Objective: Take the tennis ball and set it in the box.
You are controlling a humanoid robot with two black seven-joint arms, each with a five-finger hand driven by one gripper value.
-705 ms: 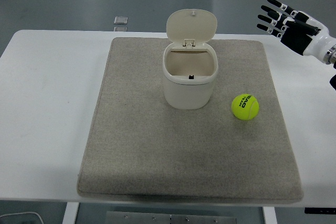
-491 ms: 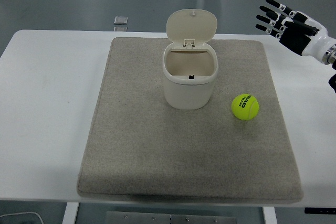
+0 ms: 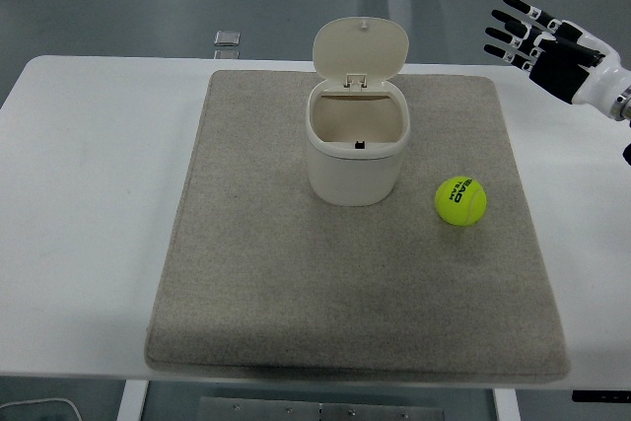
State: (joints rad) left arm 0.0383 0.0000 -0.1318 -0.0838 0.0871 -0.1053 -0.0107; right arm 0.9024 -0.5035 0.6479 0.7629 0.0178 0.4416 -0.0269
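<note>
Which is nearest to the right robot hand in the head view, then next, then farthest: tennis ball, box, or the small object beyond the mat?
From the right robot hand, upper right:
1. Tennis ball, right side of mat.
2. Box, mat centre, lid open.
3. Small object, beyond far left corner of mat.

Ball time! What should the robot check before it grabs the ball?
1. Ball sits free on the mat, nothing touching it: ok.
2. Box lid is up, opening clear: ok.
3. Box stands upright, left of the ball, apart from it: ok.
4. Right hand has fingers spread and holds nothing: ok.
5. Right hand is over the ball: not ok, it hangs at the far right, beyond the mat.
6. Left hand out of the way: ok, not in view.
</note>
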